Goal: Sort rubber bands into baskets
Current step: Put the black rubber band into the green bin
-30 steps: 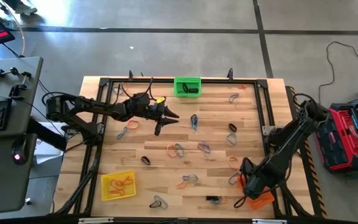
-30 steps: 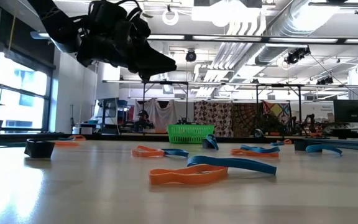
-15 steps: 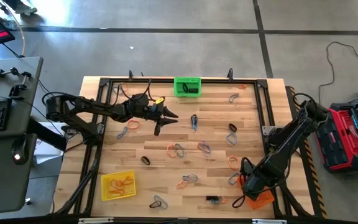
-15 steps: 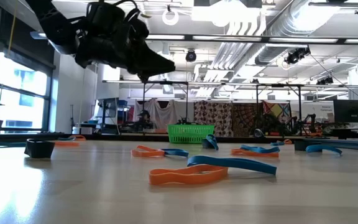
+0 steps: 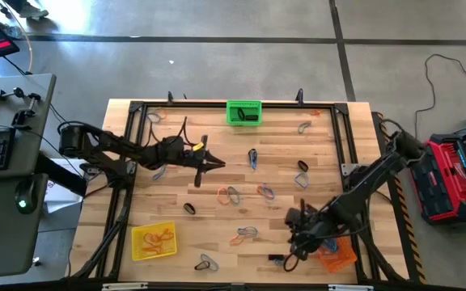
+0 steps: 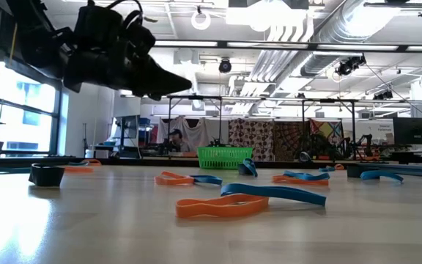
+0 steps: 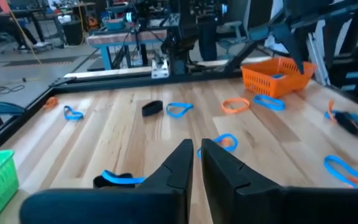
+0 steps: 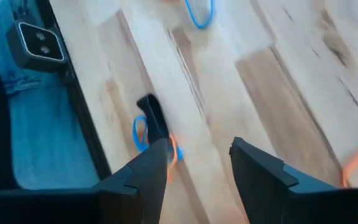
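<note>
The wooden table (image 5: 217, 210) has rubber bands (image 5: 231, 193) strewn over most of it, orange, blue and black loops many touching or overlapping in small groups. 3 baskets sit at its edges: the green basket (image 5: 243, 112) at the middle of the far edge, the yellow basket (image 5: 154, 241) near the front left corner with a few orange bands in it, and the orange basket (image 5: 334, 252) near the front right corner, partly under the right arm.

The left gripper (image 5: 208, 164) hangs above the table left of centre, well off the wood, pointing toward the middle. Its fingers (image 7: 178, 167) are nearly together with only a thin slit between them, and nothing shows between them. From its wrist view, a blue band over a black one (image 7: 118, 179) lies on the wood just beside the fingers.

The right gripper (image 5: 295, 238) is low over the front right part of the table, just left of the orange basket. Its fingers (image 8: 145, 171) stand wide apart with bare wood between them, holding nothing. Just beyond its fingertips lies a small cluster of a black, a blue and an orange band (image 8: 151, 130), near the table's black frame rail (image 8: 79, 106)

From table level, an orange band and a blue band (image 6: 247, 201) lie closest, touching each other
</note>
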Robot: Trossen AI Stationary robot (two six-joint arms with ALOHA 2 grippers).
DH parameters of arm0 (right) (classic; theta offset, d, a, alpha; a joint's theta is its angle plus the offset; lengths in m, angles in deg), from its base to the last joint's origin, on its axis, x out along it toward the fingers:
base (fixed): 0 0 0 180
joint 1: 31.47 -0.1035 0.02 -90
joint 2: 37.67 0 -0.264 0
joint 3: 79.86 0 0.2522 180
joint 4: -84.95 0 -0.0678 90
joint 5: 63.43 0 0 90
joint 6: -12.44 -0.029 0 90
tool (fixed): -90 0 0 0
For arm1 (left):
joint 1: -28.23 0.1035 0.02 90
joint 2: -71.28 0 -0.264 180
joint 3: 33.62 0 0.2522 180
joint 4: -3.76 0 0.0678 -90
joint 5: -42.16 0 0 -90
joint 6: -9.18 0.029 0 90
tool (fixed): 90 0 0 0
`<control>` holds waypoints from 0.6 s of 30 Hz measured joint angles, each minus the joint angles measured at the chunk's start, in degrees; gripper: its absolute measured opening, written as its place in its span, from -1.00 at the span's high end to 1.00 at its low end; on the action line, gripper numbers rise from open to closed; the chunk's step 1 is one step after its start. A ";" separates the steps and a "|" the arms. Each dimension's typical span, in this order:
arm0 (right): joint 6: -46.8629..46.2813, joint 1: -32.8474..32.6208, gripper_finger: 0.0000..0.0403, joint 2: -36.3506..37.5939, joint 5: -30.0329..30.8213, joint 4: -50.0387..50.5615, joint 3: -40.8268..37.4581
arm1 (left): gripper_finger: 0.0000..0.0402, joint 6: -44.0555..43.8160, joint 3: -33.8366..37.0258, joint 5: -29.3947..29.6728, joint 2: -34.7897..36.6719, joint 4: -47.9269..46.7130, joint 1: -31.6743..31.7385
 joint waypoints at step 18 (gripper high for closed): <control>9.81 3.94 0.24 -14.26 -11.70 -16.42 -0.02 | 0.91 0.62 0.51 0.32 0.00 -2.06 -1.70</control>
